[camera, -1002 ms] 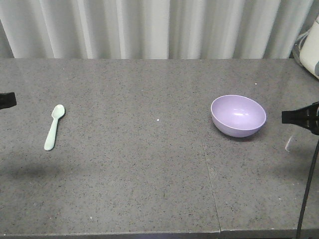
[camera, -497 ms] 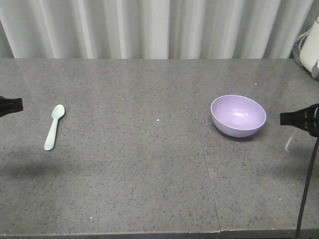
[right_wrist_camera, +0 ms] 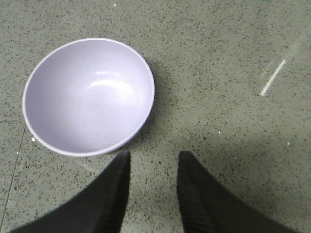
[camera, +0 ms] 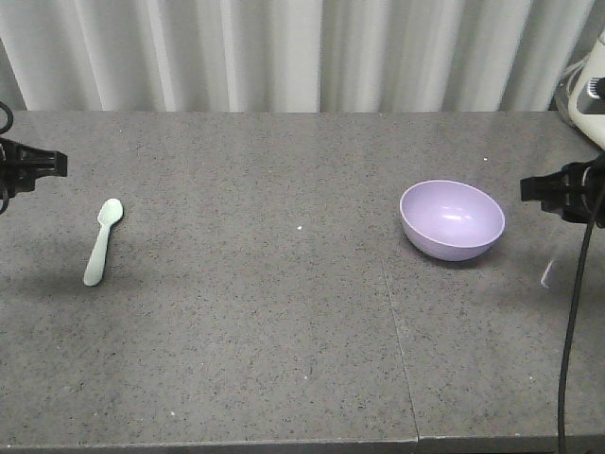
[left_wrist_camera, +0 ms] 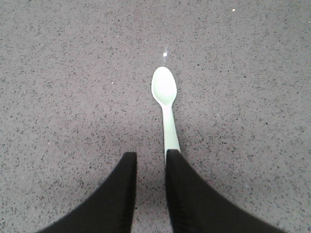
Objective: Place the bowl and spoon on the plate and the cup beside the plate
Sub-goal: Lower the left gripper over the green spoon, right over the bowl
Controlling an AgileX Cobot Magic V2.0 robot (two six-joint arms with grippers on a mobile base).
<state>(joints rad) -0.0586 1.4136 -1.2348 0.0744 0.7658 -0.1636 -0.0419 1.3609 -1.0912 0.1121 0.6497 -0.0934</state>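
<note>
1. Left wrist view showed the spoon (left_wrist_camera: 166,109) lying flat on the table (left_wrist_camera: 73,73), scoop end farthest from the camera. Its handle end passed beneath one side of the left gripper (left_wrist_camera: 150,158).
2. The bowl (camera: 452,219) stood upright, well apart from the spoon. No plate or cup was in view.
3. The step looked like a reach for the spoon. The handle sat off-centre, so the gripper should shift sideways until the handle lies in the gap. Then it should drop low and pinch across the thin handle at table level.
4. The left gripper's jaws were narrowly parted and empty, apparently above the table. The right gripper (right_wrist_camera: 154,158) was parted wider and empty, hovering just beside the bowl's rim.
</note>
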